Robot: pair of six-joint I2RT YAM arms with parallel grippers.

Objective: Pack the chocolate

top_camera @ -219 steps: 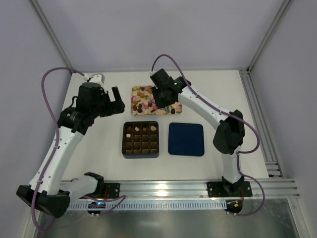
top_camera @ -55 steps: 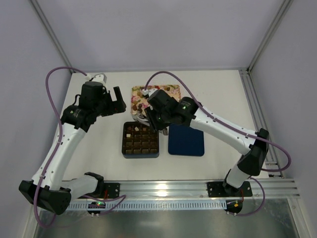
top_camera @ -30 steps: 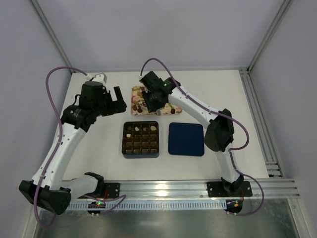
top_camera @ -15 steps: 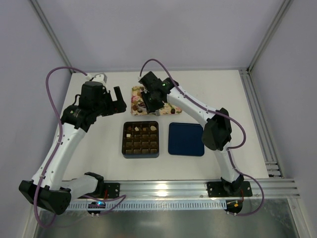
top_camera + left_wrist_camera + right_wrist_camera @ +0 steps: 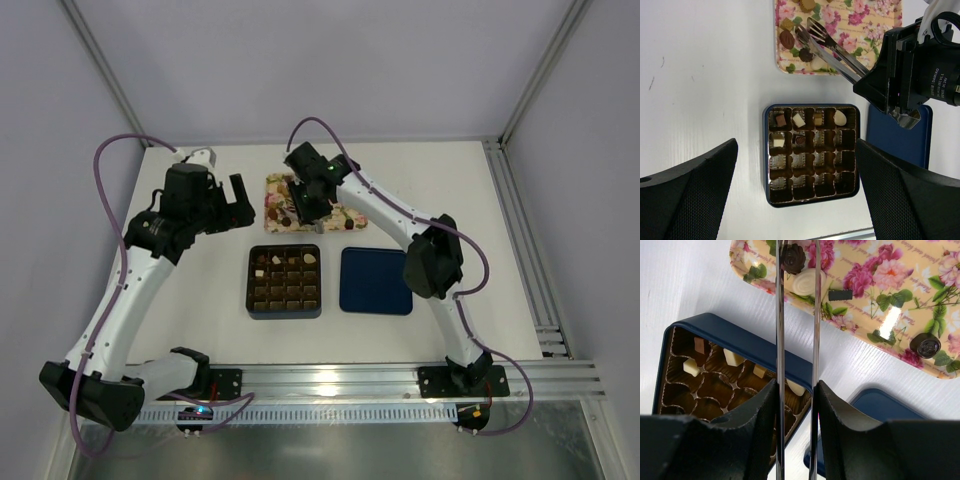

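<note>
My right gripper (image 5: 306,199) is shut on metal tongs (image 5: 780,340), with the tongs' arms still apart. The tong tips reach over the near left corner of the floral tray (image 5: 880,295), around a dark round bonbon (image 5: 792,256) and beside a cream oval one (image 5: 807,281). More chocolates (image 5: 787,38) lie on the tray. The dark brown grid box (image 5: 284,281) holds several bonbons (image 5: 798,119) in its far two rows. My left gripper (image 5: 235,200) is open and empty, held high to the left of the floral tray.
The navy lid (image 5: 376,281) lies flat to the right of the box. Another dark bonbon (image 5: 926,344) sits at the tray's near right. The right arm's wrist (image 5: 912,75) hangs over the tray.
The right arm has swung from over the box back to the floral tray with the tongs, and the tong tips now sit at the tray's near left corner. The left arm has not moved.
</note>
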